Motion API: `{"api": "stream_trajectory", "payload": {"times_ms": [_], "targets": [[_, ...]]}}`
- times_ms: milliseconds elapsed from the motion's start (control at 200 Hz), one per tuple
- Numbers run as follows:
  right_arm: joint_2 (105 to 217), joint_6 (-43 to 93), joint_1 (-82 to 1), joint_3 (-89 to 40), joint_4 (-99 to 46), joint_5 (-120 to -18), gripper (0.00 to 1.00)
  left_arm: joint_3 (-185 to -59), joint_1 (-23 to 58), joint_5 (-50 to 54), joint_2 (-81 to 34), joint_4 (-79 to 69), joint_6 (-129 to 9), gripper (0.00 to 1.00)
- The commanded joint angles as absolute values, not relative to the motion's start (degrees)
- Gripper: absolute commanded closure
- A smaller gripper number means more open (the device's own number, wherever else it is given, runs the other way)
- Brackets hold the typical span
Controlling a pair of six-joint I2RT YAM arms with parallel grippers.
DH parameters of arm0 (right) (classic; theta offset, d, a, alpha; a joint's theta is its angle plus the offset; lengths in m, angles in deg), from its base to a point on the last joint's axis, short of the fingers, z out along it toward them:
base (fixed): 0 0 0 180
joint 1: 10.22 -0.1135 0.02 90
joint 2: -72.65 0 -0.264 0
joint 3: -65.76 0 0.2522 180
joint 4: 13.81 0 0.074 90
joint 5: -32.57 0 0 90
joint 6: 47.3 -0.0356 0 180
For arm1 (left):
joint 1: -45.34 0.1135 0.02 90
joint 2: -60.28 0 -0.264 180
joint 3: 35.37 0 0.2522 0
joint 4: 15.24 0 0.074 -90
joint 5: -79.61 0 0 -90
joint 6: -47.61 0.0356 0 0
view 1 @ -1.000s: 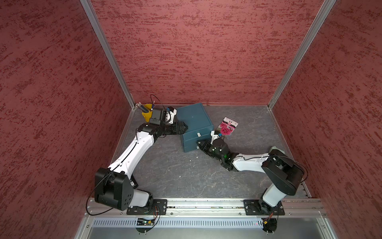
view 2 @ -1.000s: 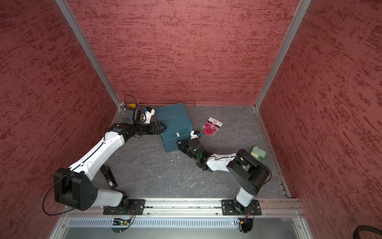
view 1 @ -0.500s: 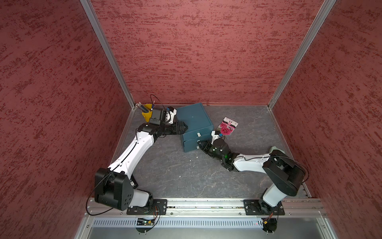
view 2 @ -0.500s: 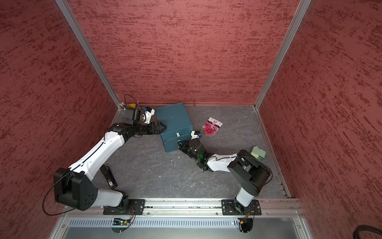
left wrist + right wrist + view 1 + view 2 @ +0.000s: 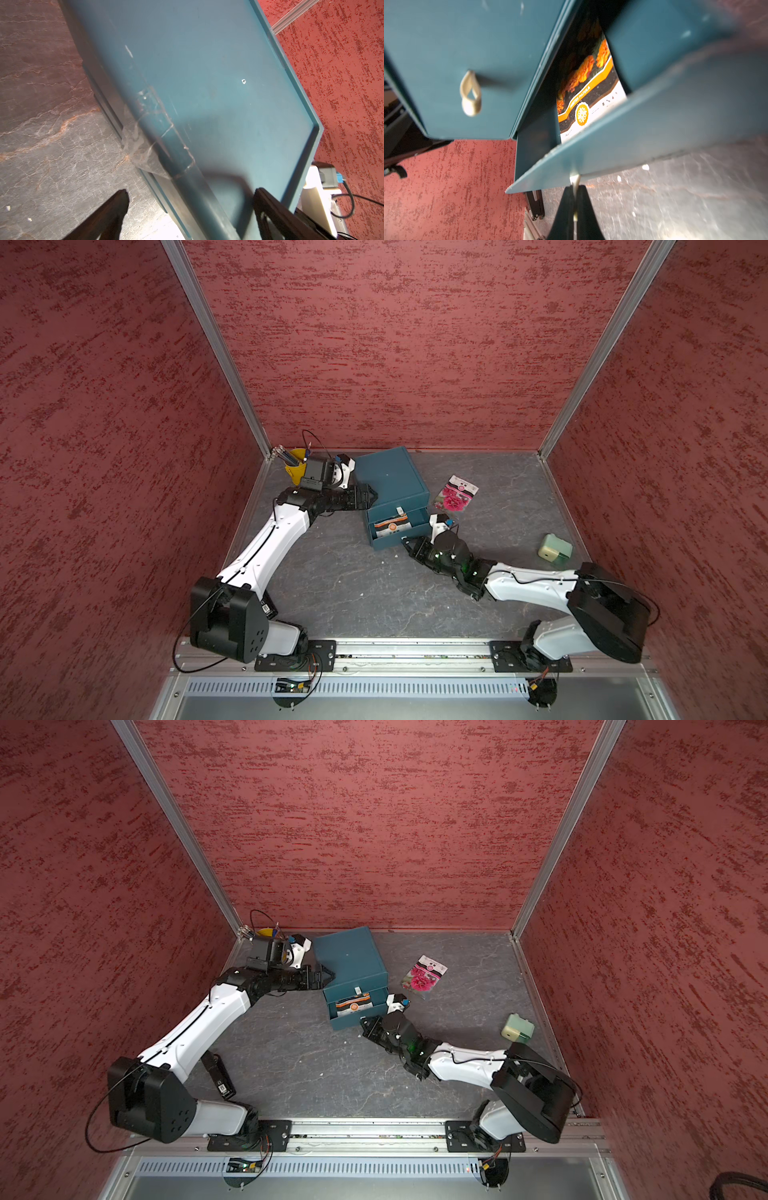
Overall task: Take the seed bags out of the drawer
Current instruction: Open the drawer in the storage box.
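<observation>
One marigold seed bag (image 5: 588, 89) is seen lying flat in the lower drawer (image 5: 388, 543) of the teal drawer box (image 5: 390, 475), its top half still under the box body. Whether another is beneath it cannot be told. The pink-flower seed bag (image 5: 455, 494) is already out, on the tabletop just beside the box, on the side away from the left arm.

The right gripper (image 5: 574, 187) is pinched tight on the drawer's pull tab (image 5: 574, 179). The left gripper (image 5: 191, 193) is spread wide, straddling the box's top edge as a brace.

Step judged: the drawer is being drawn further open. A straight pull away from the box is called for next. The tab is then to be released and the bag's exposed edge pinched at a low angle.

Versus a second earlier, the drawer has been pulled partly open. The box, pink bag and left arm are unmoved.
</observation>
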State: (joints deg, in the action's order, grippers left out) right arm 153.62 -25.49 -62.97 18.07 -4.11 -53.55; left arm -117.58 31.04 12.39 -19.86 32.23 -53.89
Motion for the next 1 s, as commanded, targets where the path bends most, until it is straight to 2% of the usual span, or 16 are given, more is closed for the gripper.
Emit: {"api": "stream_trajectory", "payload": {"times_ms": [0, 401, 992], "targets": [[150.1, -25.8, -65.1, 19.3, -8.2, -49.9, 1.00, -117.1, 30.6, 11.8, -19.3, 33.4, -53.2, 0.03], [141.7, -28.0, -70.5, 22.5, -17.5, -44.7, 1.00, -117.5, 30.4, 11.8, -19.4, 33.3, -52.9, 0.03], [137.5, -30.9, -75.7, 23.3, -24.9, -39.9, 1.00, -117.2, 30.5, 11.9, -19.1, 33.4, -52.3, 0.03]]}}
